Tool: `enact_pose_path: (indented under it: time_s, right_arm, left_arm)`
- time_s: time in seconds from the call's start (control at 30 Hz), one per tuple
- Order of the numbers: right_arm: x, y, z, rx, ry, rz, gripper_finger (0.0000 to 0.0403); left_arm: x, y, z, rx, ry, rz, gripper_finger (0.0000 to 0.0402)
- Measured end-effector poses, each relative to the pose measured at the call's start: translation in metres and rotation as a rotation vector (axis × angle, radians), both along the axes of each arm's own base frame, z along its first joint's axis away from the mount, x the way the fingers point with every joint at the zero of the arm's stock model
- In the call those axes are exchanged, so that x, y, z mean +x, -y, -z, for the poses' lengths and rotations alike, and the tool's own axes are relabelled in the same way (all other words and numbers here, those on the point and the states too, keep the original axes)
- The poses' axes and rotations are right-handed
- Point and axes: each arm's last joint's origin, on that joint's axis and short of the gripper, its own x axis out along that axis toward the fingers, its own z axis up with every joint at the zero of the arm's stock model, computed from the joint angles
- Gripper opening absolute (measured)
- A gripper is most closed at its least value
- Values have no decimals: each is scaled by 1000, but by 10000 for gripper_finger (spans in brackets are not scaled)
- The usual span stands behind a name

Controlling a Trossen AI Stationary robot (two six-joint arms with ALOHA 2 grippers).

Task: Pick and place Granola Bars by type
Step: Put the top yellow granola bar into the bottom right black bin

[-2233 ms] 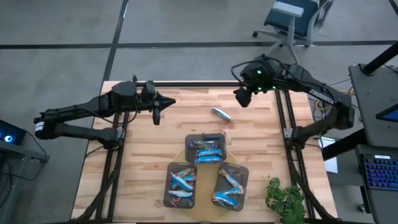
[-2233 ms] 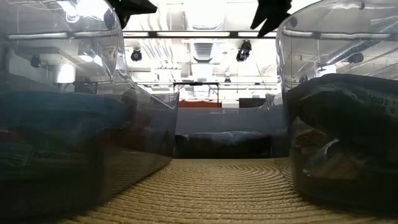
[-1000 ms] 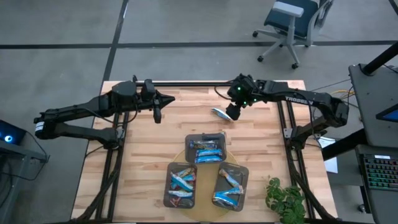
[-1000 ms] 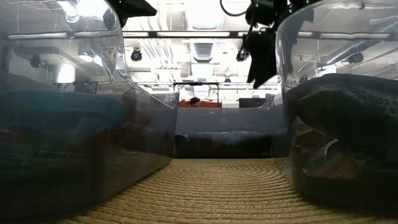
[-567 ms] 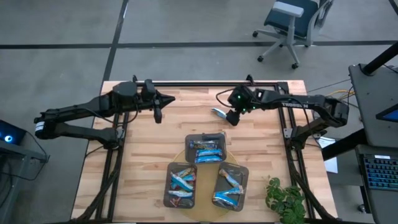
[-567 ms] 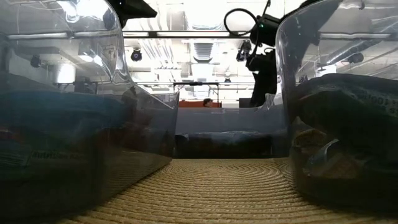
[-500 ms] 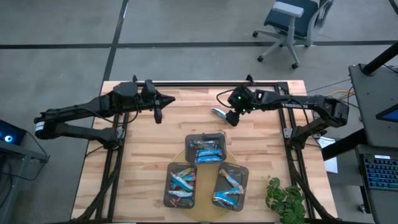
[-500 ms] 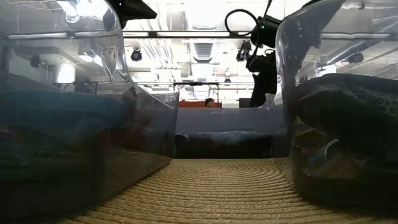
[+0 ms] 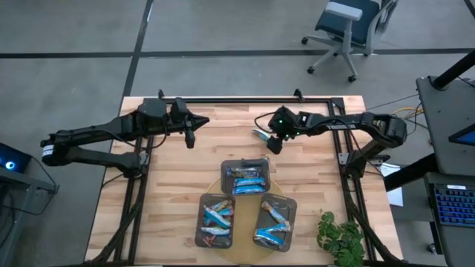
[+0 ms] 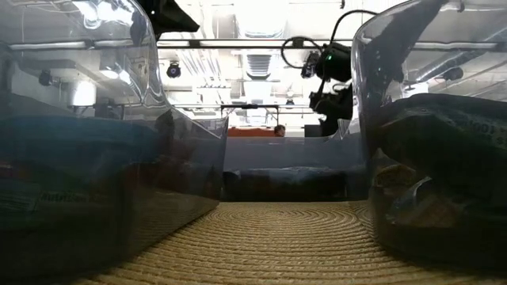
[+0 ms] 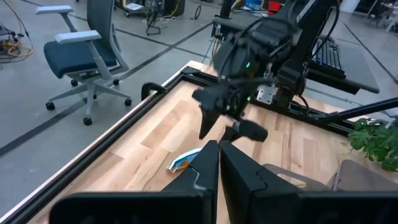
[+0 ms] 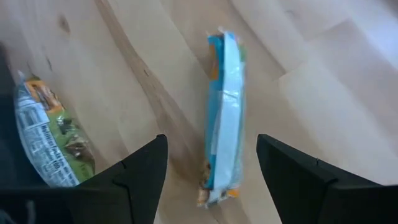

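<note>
The right hand (image 9: 272,142) hung low over the wooden desk (image 9: 171,193) near its far edge, its two dark fingers (image 12: 140,171) spread wide apart with nothing between them touching either. Straddled between those fingers lay a loose granola bar in a shiny blue and white wrapper (image 12: 222,124), flat on the bare wood; from above it showed as a small blue sliver (image 9: 260,134) just beside the hand.

In the right wrist view a second bar, in a green and white printed wrapper (image 12: 46,134), lay in a tray near one finger, apart from the blue one.

The left hand (image 9: 189,136) hovered over the far left part of the desk, well apart from the bar, its fingers (image 11: 202,165) pressed together and empty.

Toward the near edge stood three dark grey rectangular plastic trays (image 9: 225,167), close together, each holding several wrapped granola bars, mostly blue (image 9: 245,180).
</note>
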Motion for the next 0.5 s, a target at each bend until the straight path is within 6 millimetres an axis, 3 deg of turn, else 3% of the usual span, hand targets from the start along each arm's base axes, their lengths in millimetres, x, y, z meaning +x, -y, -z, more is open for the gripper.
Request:
enact_pose_path:
  time_s: [0.3,0.5]
  right_arm:
    - [13,5,36,78,-105,-15,237]
    - [21,8,40,86,-117,-10,232]
  left_arm:
    - [0,0,0,-8,3,-3,0]
    - [0,0,0,-10,4,-6,0]
